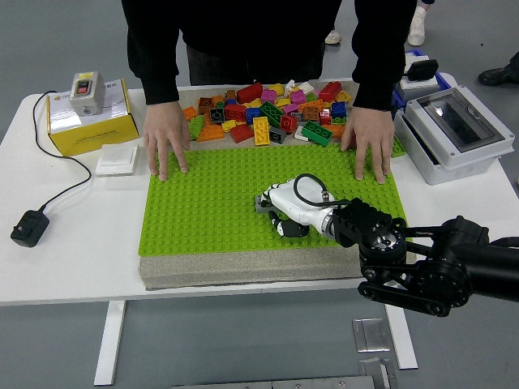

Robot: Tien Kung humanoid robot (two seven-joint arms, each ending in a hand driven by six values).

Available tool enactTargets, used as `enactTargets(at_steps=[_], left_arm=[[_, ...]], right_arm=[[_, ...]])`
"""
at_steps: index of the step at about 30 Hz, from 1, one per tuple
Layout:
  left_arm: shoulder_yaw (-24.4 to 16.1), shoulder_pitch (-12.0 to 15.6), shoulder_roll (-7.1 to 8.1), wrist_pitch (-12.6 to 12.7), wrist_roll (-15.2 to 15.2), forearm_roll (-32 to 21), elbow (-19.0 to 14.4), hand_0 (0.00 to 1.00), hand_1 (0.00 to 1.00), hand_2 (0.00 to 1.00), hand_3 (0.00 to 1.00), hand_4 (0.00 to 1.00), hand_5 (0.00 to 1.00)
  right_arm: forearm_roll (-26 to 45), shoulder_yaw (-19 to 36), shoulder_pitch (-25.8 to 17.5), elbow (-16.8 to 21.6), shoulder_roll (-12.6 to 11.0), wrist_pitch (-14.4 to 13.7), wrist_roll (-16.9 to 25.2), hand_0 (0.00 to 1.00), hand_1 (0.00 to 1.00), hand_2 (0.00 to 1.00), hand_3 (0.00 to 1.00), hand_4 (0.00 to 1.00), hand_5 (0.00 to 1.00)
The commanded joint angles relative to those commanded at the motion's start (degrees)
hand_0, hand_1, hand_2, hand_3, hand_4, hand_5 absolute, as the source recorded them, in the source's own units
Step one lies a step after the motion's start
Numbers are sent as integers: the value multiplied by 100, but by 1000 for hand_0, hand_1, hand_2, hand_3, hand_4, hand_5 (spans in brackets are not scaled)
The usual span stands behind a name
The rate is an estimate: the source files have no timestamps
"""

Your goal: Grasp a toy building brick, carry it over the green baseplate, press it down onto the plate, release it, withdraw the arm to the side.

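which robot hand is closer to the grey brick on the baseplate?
Right. The right hand is curled on the grey brick over the green baseplate; the left hand is out of view.

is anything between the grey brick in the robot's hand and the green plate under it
Nothing visible. The right hand holds the grey brick right at the green baseplate, on a bare patch of studs. The brick pile lies beyond the far edge, and the person's hands press the far corners, clear of it.

White table on a grey floor

The white table (73,259) stands on white legs (108,340) over a smooth grey floor (49,49), evenly lit.
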Motion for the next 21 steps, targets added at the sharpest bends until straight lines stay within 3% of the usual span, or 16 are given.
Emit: enactTargets(at_steps=[21], left_arm=[[-1, 33, -16, 5, -13, -11, 0, 749, 694, 651, 702, 388, 472]], right_arm=[[172, 629, -165, 300, -404, -240, 84, 83, 200, 767, 722, 286, 349]])
